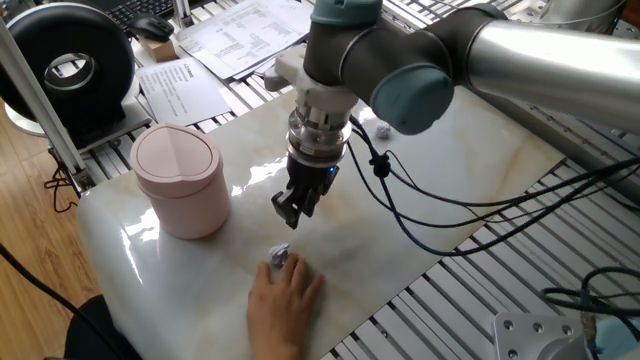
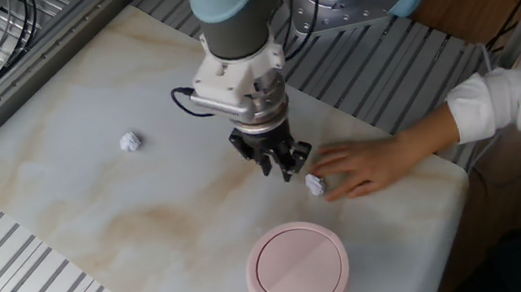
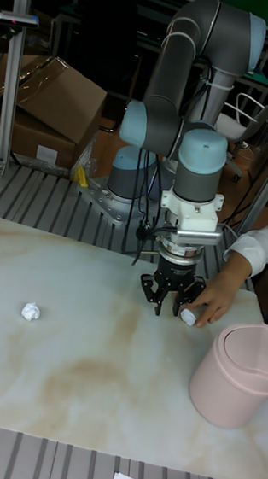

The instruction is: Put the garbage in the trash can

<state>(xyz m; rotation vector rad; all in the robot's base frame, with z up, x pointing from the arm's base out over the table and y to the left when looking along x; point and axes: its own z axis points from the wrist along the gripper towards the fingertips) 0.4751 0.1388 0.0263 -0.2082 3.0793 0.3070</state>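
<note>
Marble-patterned and pale, the worktop (image 2: 97,208) sits on a ribbed metal frame, with printed sheets (image 1: 180,85) and a black round device (image 1: 70,60) off one end; on the worktop the end effector (image 2: 281,164) hangs fingers-down just above the surface, empty, its fingers slightly parted with nothing between them.

A person's hand (image 2: 364,166) reaches in from the side and holds one wad of garbage (image 2: 314,184) at its fingertips, resting on the worktop; this near wad lies just beside the end effector, on the side toward the hand and the trash can (image 2: 297,272), so the coming move looks to be a short sideways shift and a descent. The wad is roughly round, with no long axis to line up with; the hand touching it is the real obstacle, since closing there risks pinching fingers.

The second wad (image 2: 130,141) lies alone on the open worktop, well apart from the end effector on the opposite side and free of any hand.

In the tall fixed view the trash can (image 3: 233,376) stands upright near the worktop's corner, beside the hand; its pink swing lid (image 1: 170,150) is closed, so what is inside cannot be seen. Neither wad has gone in yet.
</note>
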